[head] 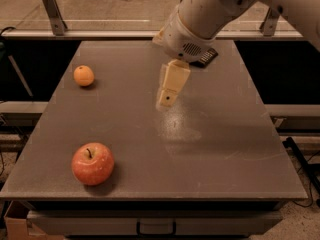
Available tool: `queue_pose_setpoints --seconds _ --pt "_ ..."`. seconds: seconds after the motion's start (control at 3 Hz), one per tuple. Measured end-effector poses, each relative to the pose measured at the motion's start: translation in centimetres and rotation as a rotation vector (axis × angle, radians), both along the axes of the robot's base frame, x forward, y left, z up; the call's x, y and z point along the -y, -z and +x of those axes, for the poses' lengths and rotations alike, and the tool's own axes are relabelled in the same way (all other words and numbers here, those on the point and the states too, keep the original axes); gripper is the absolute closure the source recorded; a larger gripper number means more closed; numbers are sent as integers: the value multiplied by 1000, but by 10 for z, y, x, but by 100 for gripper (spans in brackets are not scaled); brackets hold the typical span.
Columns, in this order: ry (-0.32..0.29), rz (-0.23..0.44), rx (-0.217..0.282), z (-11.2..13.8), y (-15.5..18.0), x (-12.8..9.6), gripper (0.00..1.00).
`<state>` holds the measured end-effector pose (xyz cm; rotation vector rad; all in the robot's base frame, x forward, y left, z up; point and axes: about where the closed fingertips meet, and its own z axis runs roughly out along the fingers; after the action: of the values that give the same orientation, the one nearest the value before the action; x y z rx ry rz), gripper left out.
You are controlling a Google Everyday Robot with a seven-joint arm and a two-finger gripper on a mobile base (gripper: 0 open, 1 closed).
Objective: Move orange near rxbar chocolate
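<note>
**A:** Where is the pincer?

**B:** The pincer (165, 102) hangs tip-down over the middle of the grey worktop (225, 154), a little toward the far side and leaning slightly left. It is clear of the surface, and nothing shows in its grip. Seen from this side, I cannot tell whether it is wide or narrow.

**A:** What carries it?

**B:** A thick pale arm (210, 14) comes in from the upper right. Its rounded wrist sits just above the pincer.

**A:** And the rxbar chocolate?

**B:** The rxbar chocolate (206, 59) lies flat near the far edge of the worktop, just behind the wrist, which covers part of it. Only a dark end with faint pale print shows.

**A:** The orange?

**B:** The orange (84, 76) sits on the left side of the worktop, toward the back. It is well apart from the pincer and farther again from the bar, with nothing touching it.

**A:** Anything else there?

**B:** A red apple (92, 163) with a stem rests at the near left. It is larger than the orange and well apart from it. A drawer handle (156, 228) shows under the worktop's front edge, and a cardboard box (12, 225) sits at the bottom left corner.
</note>
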<state>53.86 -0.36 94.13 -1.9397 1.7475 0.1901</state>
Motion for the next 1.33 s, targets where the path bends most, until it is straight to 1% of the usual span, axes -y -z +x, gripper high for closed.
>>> queue_pose_setpoints --seconds 0.33,0.67,1.0,1.33 --pt "4 74 16 36 11 -36 0" --pt "-15 170 41 73 22 -77 0" --pt "-31 279 50 106 38 -114 0" --pt "-8 390 16 132 62 -143 0"
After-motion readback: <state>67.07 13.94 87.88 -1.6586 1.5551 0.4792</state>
